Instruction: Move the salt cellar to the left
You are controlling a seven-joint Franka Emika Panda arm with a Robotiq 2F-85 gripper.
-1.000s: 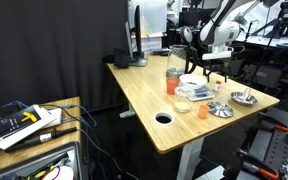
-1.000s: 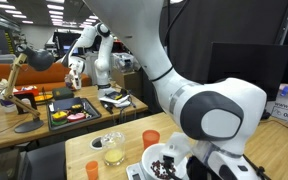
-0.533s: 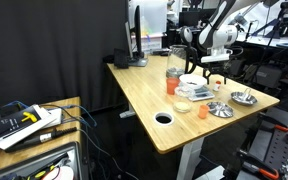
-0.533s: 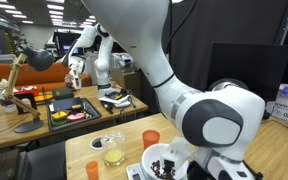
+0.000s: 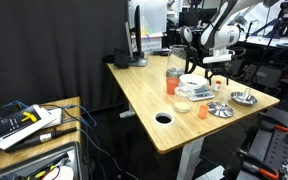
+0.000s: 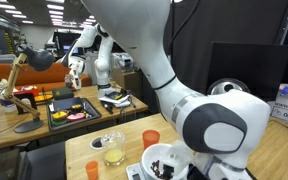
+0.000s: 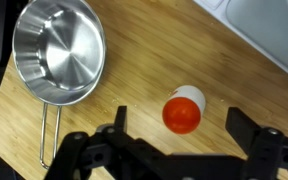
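The salt cellar (image 7: 184, 110) is a small white shaker with an orange cap, standing on the wooden table. In the wrist view it sits between my two black fingers, which stand apart on either side without touching it. My gripper (image 7: 179, 114) is open and hangs right above the shaker. In an exterior view the gripper (image 5: 215, 67) is over the salt cellar (image 5: 215, 81) at the far right part of the table. In the exterior view with the large arm in front, the shaker is hidden.
A steel saucepan (image 7: 59, 55) lies close to the shaker, with a white object (image 7: 274, 30) at the other side. The table also holds a second steel pan (image 5: 220, 109), an orange cup (image 5: 202, 108), a white bowl (image 5: 197, 93), a clear glass jar (image 5: 171, 78) and a cable hole (image 5: 164, 117).
The arm's large joint has shifted slightly in one exterior view. The gripper stays over the salt cellar, and the objects on the table have not moved.
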